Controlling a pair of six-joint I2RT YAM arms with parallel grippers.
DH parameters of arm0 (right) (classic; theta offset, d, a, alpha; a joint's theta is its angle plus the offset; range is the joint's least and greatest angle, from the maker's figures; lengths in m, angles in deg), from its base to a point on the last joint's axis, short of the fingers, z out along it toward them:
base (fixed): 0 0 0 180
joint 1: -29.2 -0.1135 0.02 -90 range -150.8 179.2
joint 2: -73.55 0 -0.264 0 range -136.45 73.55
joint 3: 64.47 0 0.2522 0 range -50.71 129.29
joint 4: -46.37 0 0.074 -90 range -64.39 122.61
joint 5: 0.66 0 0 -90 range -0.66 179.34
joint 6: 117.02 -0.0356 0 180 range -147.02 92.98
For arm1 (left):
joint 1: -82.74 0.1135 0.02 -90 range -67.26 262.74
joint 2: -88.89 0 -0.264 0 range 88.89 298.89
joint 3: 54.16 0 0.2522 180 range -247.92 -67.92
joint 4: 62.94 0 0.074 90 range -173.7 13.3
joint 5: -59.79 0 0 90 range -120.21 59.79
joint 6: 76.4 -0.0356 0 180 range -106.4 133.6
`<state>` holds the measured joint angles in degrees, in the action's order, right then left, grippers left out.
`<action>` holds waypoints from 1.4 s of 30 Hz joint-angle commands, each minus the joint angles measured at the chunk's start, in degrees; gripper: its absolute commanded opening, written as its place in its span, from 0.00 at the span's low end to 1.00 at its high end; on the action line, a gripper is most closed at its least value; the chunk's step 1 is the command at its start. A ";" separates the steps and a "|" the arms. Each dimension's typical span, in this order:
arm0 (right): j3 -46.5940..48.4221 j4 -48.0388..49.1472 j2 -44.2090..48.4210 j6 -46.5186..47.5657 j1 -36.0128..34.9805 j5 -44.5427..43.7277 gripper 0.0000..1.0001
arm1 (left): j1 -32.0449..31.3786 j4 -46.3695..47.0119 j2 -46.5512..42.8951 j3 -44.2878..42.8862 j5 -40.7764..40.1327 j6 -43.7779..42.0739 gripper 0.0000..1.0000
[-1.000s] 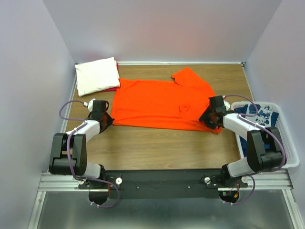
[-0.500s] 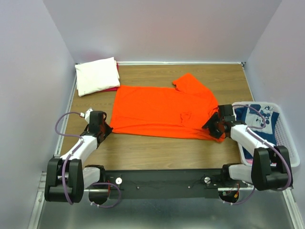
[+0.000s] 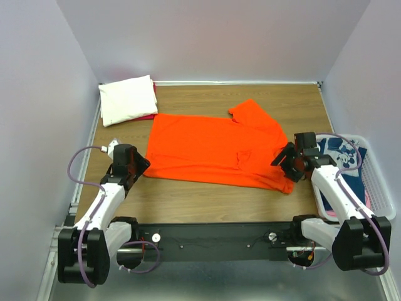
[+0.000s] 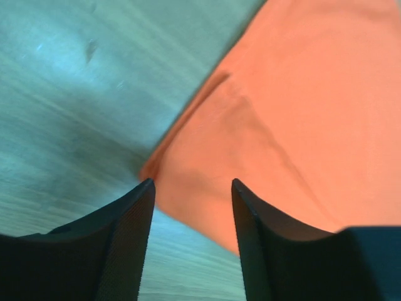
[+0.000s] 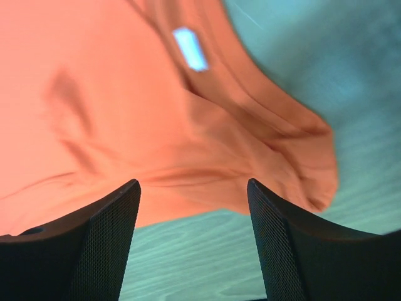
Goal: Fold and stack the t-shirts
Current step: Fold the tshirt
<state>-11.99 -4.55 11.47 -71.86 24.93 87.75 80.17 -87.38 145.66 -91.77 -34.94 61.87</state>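
Note:
An orange t-shirt (image 3: 213, 147) lies spread flat across the middle of the table, one sleeve pointing to the back right. My left gripper (image 3: 141, 165) hangs open just off its near-left corner. In the left wrist view that corner of the orange t-shirt (image 4: 282, 119) lies below the parted jaws of the left gripper (image 4: 191, 185), untouched. At the shirt's near-right corner my right gripper (image 3: 284, 160) is open. Through the right wrist camera the crumpled hem of the orange t-shirt (image 5: 156, 113) and a white label (image 5: 189, 49) show beyond the right gripper (image 5: 193, 187), which holds nothing.
A folded cream-white t-shirt (image 3: 128, 99) rests on a red-pink one (image 3: 148, 116) at the back left corner. A white lattice basket (image 3: 379, 188) at the right edge holds a navy printed t-shirt (image 3: 343, 157). Walls close in the table on three sides.
Both arms have pulled back toward the near edge, dragging the orange shirt flatter. The left gripper has gone from shut to open and let go of the hem. The right jaws have spread wider.

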 commanded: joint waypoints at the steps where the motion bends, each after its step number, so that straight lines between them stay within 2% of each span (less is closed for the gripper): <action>1: 5.39 1.73 -1.72 4.32 0.14 3.41 0.76 | 0.28 -3.99 -2.98 -4.70 -1.50 -1.68 0.61; 5: 8.91 7.52 -4.61 5.90 -0.56 4.66 0.78 | 0.28 -3.13 -2.46 -8.65 -2.04 -3.44 0.61; 7: 10.84 9.38 -8.48 6.43 -1.52 3.88 0.78 | 0.11 -0.84 1.39 -12.25 -1.95 -4.06 0.61; 10: 15.23 12.73 -15.77 8.62 -2.23 3.70 0.78 | -0.77 1.01 11.05 -19.45 -3.70 -5.55 0.61; 14: 21.56 17.03 -23.59 11.27 -2.23 -0.26 0.78 | -3.40 -0.13 24.94 -32.19 -10.72 -8.01 0.58; 19: 31.58 18.89 -33.09 13.81 -2.23 -1.41 0.75 | -6.48 -6.27 44.71 -51.88 -15.47 -11.09 0.51; 20: 32.64 18.89 -35.62 13.73 -2.23 -1.32 0.75 | -6.75 -7.33 49.00 -56.17 -14.96 -11.70 0.49; 22: 35.19 19.50 -38.62 13.46 -2.23 0.17 0.75 | -6.84 -7.08 53.76 -59.36 -13.21 -13.37 0.47; 29: 38.18 21.34 -44.61 13.73 -2.23 3.08 0.74 | -6.92 -7.42 64.15 -74.91 -11.08 -17.07 0.45; 33: 38.80 21.61 -46.55 13.73 -2.23 3.34 0.73 | -6.84 -14.79 72.75 -86.59 -13.46 -17.60 0.44; 42: 39.15 21.61 -47.34 14.16 -2.23 4.13 0.73 | -4.12 -17.36 79.63 -91.72 -12.49 -17.77 0.39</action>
<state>25.18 16.12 -34.89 -58.85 22.83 90.38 74.38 -100.93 222.93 -182.02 -46.29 44.84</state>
